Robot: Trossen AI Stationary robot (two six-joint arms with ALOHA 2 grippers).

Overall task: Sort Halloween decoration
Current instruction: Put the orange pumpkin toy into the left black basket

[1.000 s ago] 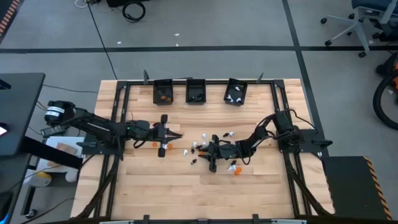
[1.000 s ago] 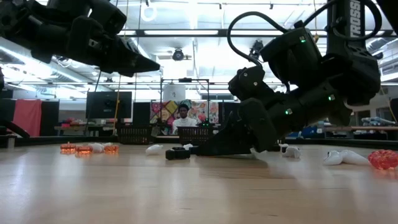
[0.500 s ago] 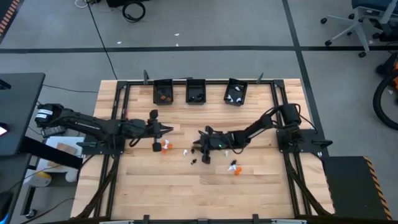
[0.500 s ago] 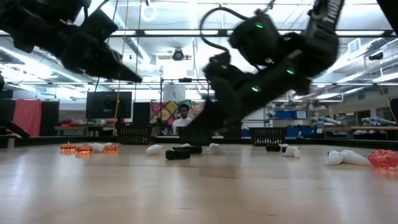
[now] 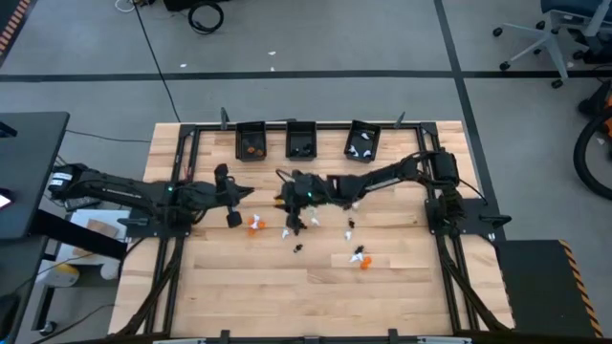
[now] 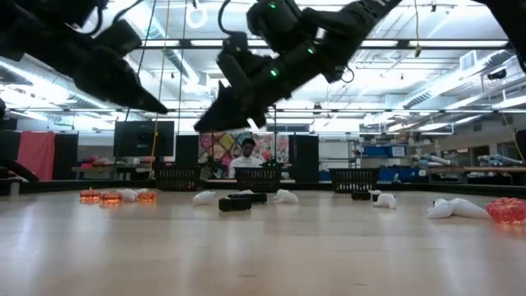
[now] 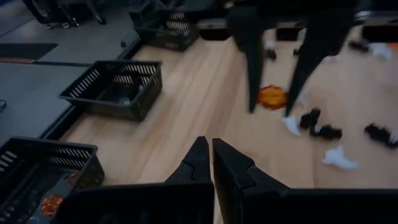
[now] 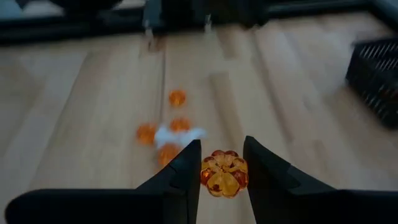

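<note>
Pinching an orange pumpkin trinket (image 8: pixel 224 173) between its fingers, right gripper (image 5: pixel 290 187) hangs above mid-table, near the three black bins (image 5: pixel 299 140) at the far edge. Left gripper (image 5: pixel 251 195) sits raised just beside it, jaws pressed together, empty. Remaining Halloween decoration (image 5: pixel 299 229), orange, black and white bits, lies scattered on the wooden table (image 5: pixel 402 287) below.

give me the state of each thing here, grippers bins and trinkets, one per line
right gripper: shut on an orange pumpkin trinket, raised off the table near the bins
left gripper: shut, empty, raised over the table's left part
left bin: upright, holds orange trinkets
middle bin: upright, holds black trinkets
right bin: tilted askew, holds white trinkets
loose trinkets: scattered on the table, unsorted
</note>
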